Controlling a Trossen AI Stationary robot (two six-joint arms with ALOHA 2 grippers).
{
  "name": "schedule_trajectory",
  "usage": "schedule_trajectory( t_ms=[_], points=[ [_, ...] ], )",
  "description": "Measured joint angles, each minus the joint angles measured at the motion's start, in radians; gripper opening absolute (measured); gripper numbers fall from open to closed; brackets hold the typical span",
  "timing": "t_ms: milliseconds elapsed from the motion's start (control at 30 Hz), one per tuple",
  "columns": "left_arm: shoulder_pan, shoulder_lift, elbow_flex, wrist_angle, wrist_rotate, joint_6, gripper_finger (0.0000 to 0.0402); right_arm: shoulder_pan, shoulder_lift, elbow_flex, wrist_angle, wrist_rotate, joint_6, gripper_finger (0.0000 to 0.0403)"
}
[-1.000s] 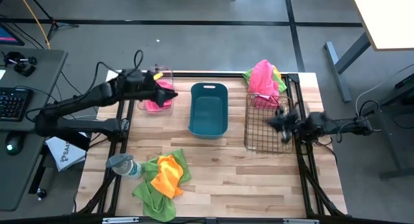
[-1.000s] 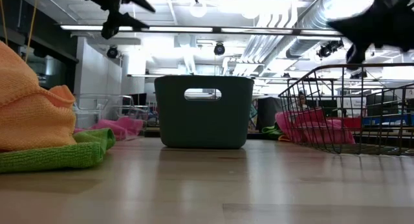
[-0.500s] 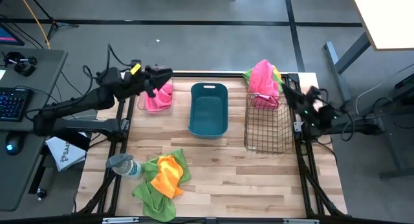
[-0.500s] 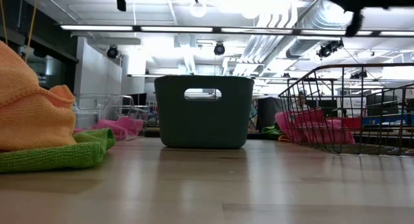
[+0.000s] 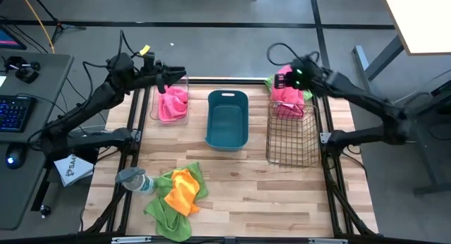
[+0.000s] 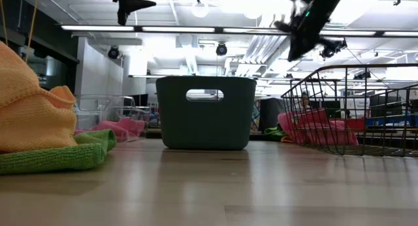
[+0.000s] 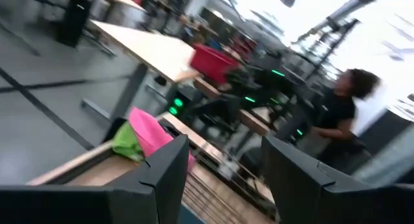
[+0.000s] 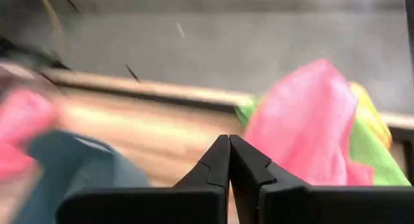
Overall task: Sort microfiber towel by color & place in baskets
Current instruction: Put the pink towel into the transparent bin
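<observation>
Above the far-right towel pile [image 5: 287,89] your right gripper [image 5: 282,80] hovers, fingers pressed together and empty (likely poised to pick); left gripper [image 5: 177,72], part open, hangs over the clear box [image 5: 171,103] holding pink cloth.

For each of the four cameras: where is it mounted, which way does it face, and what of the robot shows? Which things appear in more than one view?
High view: overhead, straight down on the table; both arms show, left hand and right hand.
Low view: tabletop height, level toward the teal tub; arms enter from above.
Left wrist view: looks across past its open fingers to the pink towel pile.
Right wrist view: looks down past its shut fingers at that pile.
Shared: the pile shows in both wrist views and the high view.
</observation>
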Motion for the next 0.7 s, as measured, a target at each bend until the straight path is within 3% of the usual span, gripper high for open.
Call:
schedule_trajectory(
  t_ms=[133,300,500,700],
  points=[
    [0.057,-0.002,0.0,-0.001,0.13,0.023,0.0184,-0.076,0.157,0.084,-0.058,-0.096,-0.026,0.0038],
    [0.095,-0.001,0.0,-0.033,0.187,0.031,0.0184,-0.124,0.305,0.162,-0.073,-0.229,-0.016,0.0117],
    [0.113,-0.001,0.0,-0.046,0.201,0.02,0.0184,-0.133,0.447,0.174,-0.091,-0.25,0.004,0.0193],
    [0.113,-0.001,0.0,-0.046,0.2,0.011,0.0184,-0.133,0.533,0.173,-0.19,-0.195,-0.002,0.0215]
  ],
)
